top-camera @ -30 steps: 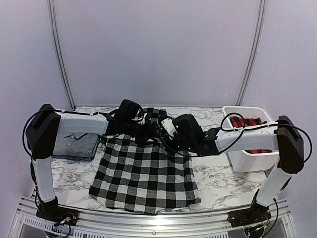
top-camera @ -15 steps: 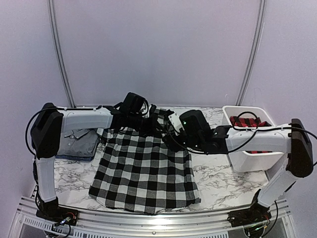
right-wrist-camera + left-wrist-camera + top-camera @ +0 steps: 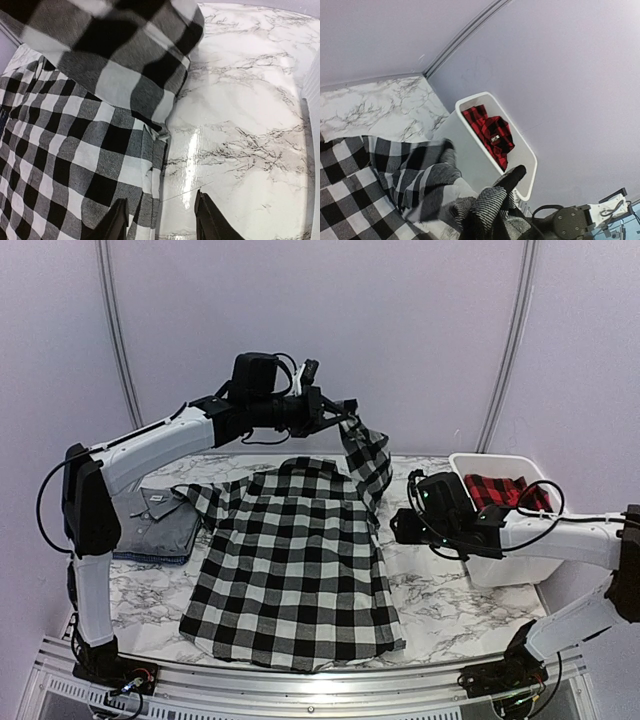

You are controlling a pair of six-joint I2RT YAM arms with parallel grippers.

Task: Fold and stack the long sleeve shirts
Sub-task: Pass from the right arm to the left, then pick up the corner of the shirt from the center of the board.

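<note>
L fingers (image 3: 511,179) clenched on sleeve (image 3: 368,465) of checked shirt (image 3: 290,560), held high; sleeve hangs down-right. R fingers (image 3: 116,222) released, empty, low beside shirt's right edge, so the nearer arm there.

Two white-shelled arms (image 3: 150,445), black joints (image 3: 88,510), looping black cables (image 3: 40,508).

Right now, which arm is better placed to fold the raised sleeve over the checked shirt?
Left: the left gripper is shut on the sleeve, held above the black-and-white shirt; the right gripper hangs open and empty beside its edge.
</note>
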